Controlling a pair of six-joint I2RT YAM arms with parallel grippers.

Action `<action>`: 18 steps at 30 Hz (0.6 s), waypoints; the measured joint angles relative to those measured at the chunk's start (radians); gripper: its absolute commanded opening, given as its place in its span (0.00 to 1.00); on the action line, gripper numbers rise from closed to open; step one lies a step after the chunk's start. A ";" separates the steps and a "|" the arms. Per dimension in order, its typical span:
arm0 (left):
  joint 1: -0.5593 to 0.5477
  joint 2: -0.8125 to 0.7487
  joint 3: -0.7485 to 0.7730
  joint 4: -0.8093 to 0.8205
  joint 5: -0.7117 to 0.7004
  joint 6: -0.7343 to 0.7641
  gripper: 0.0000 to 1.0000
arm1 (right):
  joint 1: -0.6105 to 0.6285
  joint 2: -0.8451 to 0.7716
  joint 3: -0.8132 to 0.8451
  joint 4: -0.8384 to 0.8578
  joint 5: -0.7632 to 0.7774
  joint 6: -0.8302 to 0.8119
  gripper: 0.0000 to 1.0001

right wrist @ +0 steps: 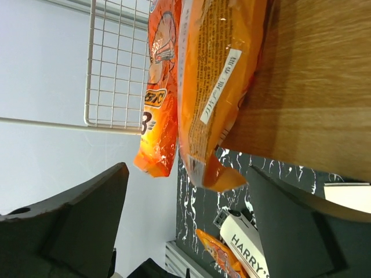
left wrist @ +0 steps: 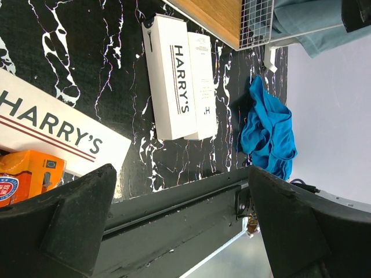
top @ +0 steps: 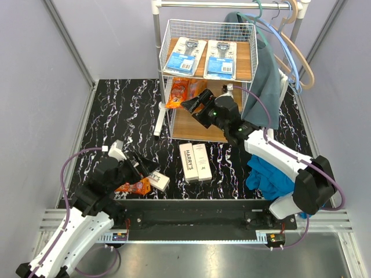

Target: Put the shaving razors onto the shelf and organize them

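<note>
The shelf (top: 243, 58) stands at the back, with two blue-and-white razor cards (top: 184, 56) (top: 221, 59) on its top board. Two orange razor bags (top: 181, 91) lie on the middle board (right wrist: 313, 87), their ends hanging over its front edge. My right gripper (top: 194, 103) (right wrist: 188, 174) is open just in front of the nearer bag (right wrist: 217, 75), which lies free. Two white HARRY'S boxes (top: 195, 162) (left wrist: 174, 75) lie side by side on the table. My left gripper (top: 145, 166) (left wrist: 179, 174) is open and empty above a third HARRY'S box (top: 158, 180) (left wrist: 52, 130) and an orange bag (top: 133, 187) (left wrist: 26, 174).
A crumpled blue cloth (top: 269, 176) lies right of the boxes, under my right arm. A grey garment (top: 264, 75) and hangers (top: 295, 52) hang on the white rail beside the shelf. A white rail foot (top: 158, 119) stands left of the shelf.
</note>
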 measured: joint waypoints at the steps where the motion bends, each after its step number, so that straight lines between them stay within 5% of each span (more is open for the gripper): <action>1: 0.000 0.000 0.000 0.000 0.000 0.000 0.99 | 0.000 -0.007 -0.001 -0.008 0.000 0.000 0.95; 18: 0.000 0.148 0.044 -0.095 -0.055 0.042 0.99 | -0.001 -0.315 -0.184 -0.087 -0.011 -0.033 1.00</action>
